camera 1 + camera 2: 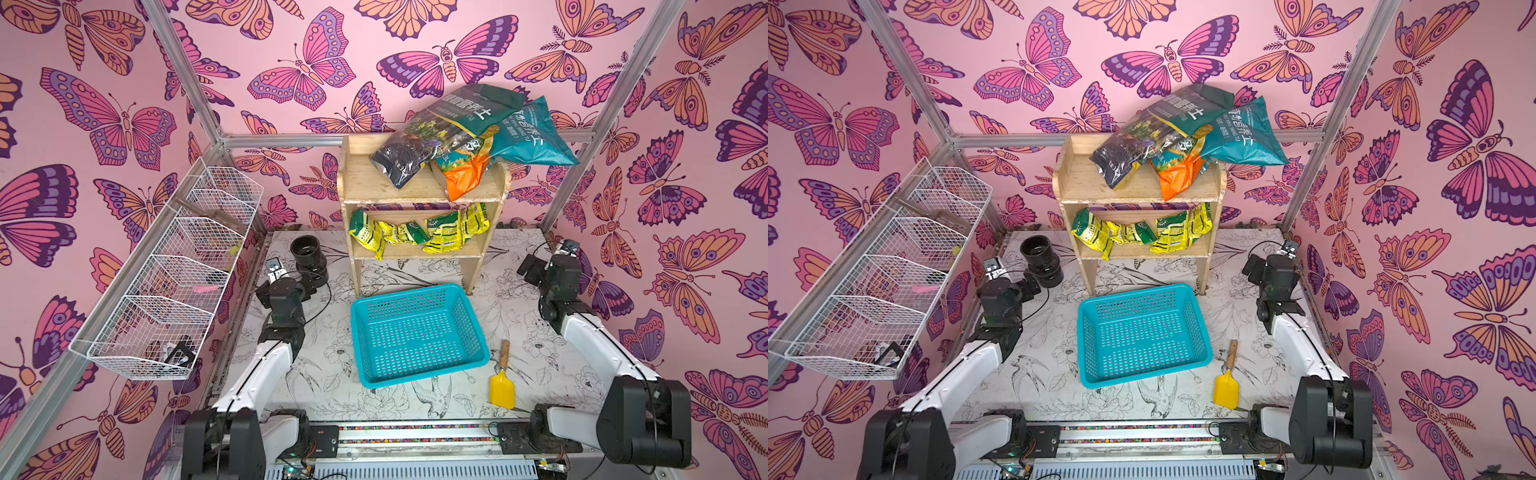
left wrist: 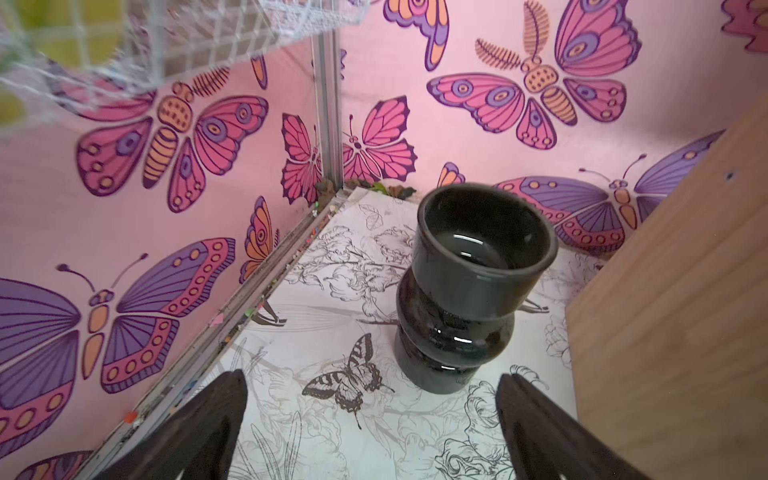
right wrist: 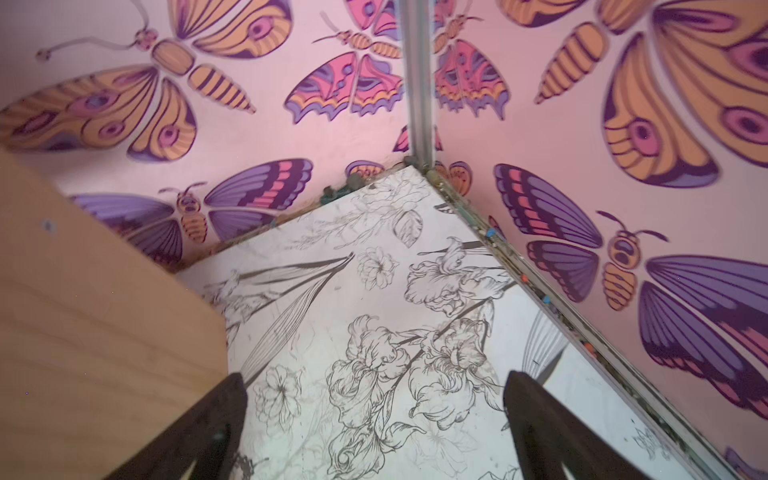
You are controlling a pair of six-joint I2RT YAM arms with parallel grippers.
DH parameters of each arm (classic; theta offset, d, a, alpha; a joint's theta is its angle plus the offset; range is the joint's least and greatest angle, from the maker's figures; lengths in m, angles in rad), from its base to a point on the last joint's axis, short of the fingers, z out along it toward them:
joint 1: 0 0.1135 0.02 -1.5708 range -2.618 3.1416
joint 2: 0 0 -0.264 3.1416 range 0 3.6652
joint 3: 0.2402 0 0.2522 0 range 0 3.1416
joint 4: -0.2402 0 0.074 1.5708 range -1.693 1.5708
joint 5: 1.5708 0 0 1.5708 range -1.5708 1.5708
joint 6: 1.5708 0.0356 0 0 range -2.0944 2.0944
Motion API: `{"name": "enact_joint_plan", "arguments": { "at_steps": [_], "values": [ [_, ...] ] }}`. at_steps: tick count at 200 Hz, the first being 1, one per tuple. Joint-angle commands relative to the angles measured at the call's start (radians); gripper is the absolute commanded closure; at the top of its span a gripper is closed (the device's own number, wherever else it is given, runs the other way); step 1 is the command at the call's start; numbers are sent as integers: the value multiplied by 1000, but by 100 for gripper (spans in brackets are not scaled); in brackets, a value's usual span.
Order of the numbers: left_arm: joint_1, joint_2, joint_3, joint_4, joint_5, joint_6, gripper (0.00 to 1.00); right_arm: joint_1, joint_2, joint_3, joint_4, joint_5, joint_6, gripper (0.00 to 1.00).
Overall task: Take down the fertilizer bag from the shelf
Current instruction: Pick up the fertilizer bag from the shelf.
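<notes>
L arm & R arm low, flanking shelf; L tool, R tool wide, empty.

Soft, even light from above is filling both top views, leaving the lower tier of the pale wooden two-tier shelf shaded, while the wide lens is bowing the silver aluminium frame post near the edge. In the left wrist view white glints are showing on the glossy black ribbed vase and the white wire basket rack is blurring; the right wrist view is looking soft, smearing the pink butterfly-print wall.
</notes>
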Motion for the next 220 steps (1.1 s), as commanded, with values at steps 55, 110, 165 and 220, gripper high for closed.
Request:
{"name": "enact_joint_plan", "arguments": {
  "at_steps": [55,110,165,220],
  "values": [
    [-85,-207,424,-605,95,-108,0,233,-68,323,-559,-3,-13,1],
    [-508,31,840,-755,-68,100,0,506,-28,438,-678,148,-28,1],
    [-718,432,1317,-782,-167,362,0,563,-30,461,-737,159,-12,1],
    [-766,770,1809,-914,-190,474,0,563,-49,434,-747,180,-37,1]
  ]
}}
